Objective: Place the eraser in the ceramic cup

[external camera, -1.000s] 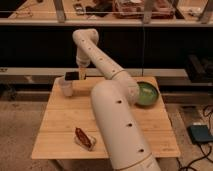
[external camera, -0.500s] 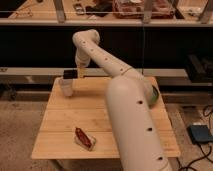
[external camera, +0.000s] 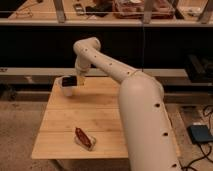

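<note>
Wooden table [external camera: 65, 135]: packet [external camera: 85, 138], gripper [external camera: 71, 83] above cup [external camera: 65, 88]

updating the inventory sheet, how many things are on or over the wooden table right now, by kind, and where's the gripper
Small white ceramic cup: 1
Flat black rectangular eraser: 1, held in the shut gripper at the cup's rim
Red-brown and white packet: 1, near the front edge of the wooden table
Green bowl: 1, at the back right of the wooden table, hidden by the arm
Total: 4

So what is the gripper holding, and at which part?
The gripper holds the eraser above the cup; the held part cannot be told.
</note>
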### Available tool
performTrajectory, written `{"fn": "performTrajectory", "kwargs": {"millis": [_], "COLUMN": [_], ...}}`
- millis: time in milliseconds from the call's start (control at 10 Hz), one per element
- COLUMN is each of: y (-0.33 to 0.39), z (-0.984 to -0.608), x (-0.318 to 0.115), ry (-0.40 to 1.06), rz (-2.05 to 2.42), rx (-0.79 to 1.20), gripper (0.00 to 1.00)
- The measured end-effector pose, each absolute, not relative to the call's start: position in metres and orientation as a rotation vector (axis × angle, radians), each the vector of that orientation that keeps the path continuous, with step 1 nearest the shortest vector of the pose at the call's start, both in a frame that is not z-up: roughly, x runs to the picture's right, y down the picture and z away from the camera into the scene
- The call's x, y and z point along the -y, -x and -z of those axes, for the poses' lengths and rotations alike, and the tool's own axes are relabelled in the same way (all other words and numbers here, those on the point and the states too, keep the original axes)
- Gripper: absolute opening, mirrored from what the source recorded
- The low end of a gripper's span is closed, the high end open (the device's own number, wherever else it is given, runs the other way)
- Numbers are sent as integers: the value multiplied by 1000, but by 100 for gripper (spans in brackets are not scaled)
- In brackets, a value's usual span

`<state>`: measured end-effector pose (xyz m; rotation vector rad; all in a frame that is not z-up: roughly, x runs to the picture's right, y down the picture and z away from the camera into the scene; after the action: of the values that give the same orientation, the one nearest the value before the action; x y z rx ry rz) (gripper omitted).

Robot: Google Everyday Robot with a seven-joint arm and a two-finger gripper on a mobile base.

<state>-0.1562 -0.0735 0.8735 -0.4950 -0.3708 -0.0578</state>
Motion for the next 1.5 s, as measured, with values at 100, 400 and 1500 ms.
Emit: {"fn": "performTrajectory", "kwargs": {"millis": [100,400,1500], "y": [158,156,171], "z": [-874,-880,-910], "x": [73,79,98], "ry": [493,477,445], "rz": [53,42,44], "rx": [377,364,356], "gripper": [0,0,0]}}
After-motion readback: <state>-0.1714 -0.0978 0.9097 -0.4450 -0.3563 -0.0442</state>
